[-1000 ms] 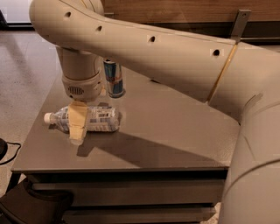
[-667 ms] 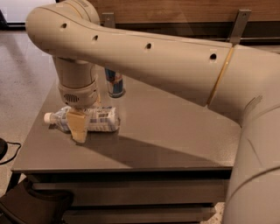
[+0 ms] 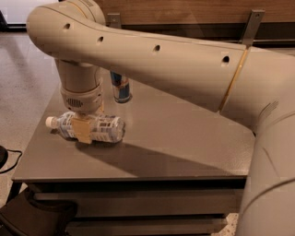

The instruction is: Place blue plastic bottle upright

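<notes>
The blue plastic bottle (image 3: 109,129) lies on its side near the front left part of the table (image 3: 184,147), its white cap (image 3: 49,121) pointing left toward the table's edge. The gripper (image 3: 85,127) sits down over the middle of the bottle, its tan tip overlapping the label; whether the jaws are closed on the bottle or merely straddle it cannot be told from this angle. The main risk is probably slip. The bottle is round, smooth and likely light, so a loose or off-centre hold could let it roll out or swivel as it is tipped up. A hard squeeze could buckle the thin plastic. Because the hold is around the middle, turning the bottle upright means swinging its base down, and if the base meets the table at a tilt it may topple again once let go. The cap end lies close to the left edge, so a nudge that way could send the bottle toward the floor (image 3: 23,69). The drink can (image 3: 120,86) stands just behind the gripper, apart from the bottle, and the thick arm (image 3: 161,60) passing above it could knock it during the rotation. The table is a flat, dark grey-brown slab with a matte look and a lower shelf (image 3: 138,198) under it. Behind it runs a wood-panelled wall (image 3: 184,9) with a metal bracket (image 3: 252,25), and the pale speckled floor carries a black cable (image 3: 9,162) at the left.
</notes>
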You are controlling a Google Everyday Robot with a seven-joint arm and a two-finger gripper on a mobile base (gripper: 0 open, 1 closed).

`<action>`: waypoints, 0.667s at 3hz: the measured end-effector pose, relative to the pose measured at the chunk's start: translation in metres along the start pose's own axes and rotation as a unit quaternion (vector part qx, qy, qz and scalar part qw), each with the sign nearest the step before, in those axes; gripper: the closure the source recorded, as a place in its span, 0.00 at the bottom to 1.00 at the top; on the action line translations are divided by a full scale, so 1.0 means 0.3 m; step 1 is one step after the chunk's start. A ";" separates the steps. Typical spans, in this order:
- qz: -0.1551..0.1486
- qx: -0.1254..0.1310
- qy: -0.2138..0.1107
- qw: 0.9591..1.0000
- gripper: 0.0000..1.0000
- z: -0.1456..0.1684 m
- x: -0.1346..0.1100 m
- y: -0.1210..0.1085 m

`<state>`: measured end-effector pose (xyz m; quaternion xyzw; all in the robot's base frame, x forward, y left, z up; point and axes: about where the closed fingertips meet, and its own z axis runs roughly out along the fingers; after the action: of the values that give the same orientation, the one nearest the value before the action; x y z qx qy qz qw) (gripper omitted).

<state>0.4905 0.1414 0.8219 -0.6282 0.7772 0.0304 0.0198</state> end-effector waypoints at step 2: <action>-0.002 0.004 -0.024 1.000 1.00 -0.013 0.002 -0.012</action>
<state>0.4940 0.1398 0.8258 -0.6288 0.7753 0.0425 0.0405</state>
